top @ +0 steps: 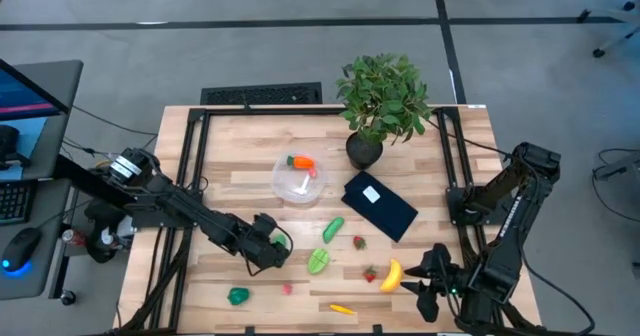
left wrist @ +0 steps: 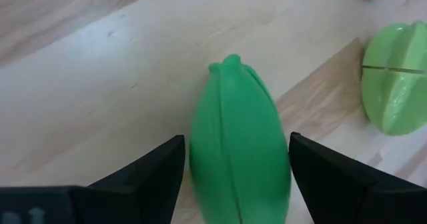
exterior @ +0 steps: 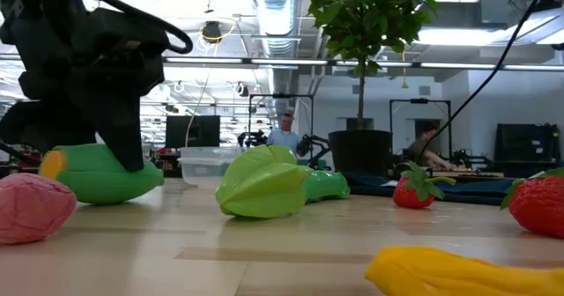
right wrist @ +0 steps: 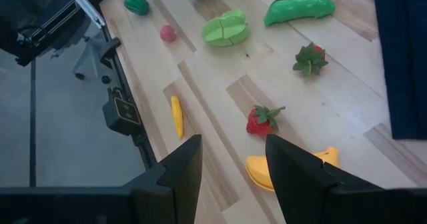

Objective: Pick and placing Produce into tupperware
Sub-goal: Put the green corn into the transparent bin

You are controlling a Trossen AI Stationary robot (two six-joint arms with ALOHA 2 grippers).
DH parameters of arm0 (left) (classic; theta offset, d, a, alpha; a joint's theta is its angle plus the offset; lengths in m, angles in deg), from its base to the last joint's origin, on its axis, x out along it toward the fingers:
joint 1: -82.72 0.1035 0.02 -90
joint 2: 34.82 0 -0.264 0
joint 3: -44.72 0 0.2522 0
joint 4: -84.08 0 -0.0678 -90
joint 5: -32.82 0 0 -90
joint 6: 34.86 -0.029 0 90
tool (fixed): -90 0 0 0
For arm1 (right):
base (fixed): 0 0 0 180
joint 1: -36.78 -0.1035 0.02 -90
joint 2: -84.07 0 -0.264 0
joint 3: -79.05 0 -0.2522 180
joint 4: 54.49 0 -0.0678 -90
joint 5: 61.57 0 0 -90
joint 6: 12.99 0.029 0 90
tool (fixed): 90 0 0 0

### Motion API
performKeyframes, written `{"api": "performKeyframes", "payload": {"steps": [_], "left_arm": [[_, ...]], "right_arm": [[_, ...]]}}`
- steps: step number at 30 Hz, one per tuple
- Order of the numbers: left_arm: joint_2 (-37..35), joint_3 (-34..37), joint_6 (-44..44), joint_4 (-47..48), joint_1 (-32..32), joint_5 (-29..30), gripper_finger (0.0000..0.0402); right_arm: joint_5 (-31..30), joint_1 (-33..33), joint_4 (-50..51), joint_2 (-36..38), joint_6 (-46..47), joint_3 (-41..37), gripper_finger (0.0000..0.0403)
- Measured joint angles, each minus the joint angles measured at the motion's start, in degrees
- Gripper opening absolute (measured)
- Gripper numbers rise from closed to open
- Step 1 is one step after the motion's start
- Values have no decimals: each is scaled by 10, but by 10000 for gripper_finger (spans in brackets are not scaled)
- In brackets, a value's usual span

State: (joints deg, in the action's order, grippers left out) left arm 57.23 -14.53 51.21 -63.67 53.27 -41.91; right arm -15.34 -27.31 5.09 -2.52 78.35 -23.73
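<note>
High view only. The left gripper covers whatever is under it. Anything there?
Observer: Yes. The left wrist view shows a green ridged vegetable between the open jaws of the left gripper.
Operator: Lifted?
Observer: No. In the low view it lies on the table.
Operator: Right side?
Observer: The right gripper has open jaws with nothing between them. The banana lies just ahead.

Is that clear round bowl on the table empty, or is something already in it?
Not empty. From above, the clear bowl holds an orange carrot near its far rim; a small pink item lies beside it.
</note>
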Motion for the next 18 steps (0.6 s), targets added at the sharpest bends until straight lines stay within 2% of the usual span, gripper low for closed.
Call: {"api": "performKeyframes", "payload": {"steps": [11, 18], "left_arm": [[0, 0, -23, 0, 0, -14, 252], [0, 0, -40, 0, 0, -11, 224]], "right_arm": [[0, 0, 0, 0, -3, 0, 157], [0, 1, 0, 0, -3, 0, 157]]}}
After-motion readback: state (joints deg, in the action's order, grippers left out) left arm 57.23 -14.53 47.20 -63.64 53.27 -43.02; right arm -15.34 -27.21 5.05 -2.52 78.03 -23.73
